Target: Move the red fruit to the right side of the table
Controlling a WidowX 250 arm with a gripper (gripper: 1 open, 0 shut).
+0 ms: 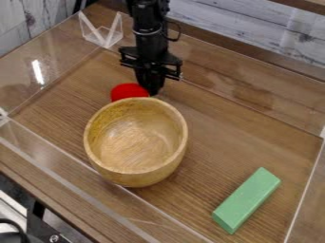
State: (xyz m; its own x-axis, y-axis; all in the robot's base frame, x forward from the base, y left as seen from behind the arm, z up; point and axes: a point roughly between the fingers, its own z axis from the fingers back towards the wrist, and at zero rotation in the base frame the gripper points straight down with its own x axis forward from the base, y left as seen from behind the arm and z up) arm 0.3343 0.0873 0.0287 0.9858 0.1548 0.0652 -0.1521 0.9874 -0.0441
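Camera view: I am reaching down to the red fruit [125,92], which is lying just behind the wooden bowl [136,141], on the side away from the green block [246,200]. My claw [148,88] is hanging over the fruit's leafy end, behind the bowl; whether its fingers are apart or clamping, I cannot tell. I should be centring on the rounded body, squeezing gently since the glossy skin may slip, then lifting straight up before travelling, keeping off the bowl's rim. No brand, label or writing is showing legibly.
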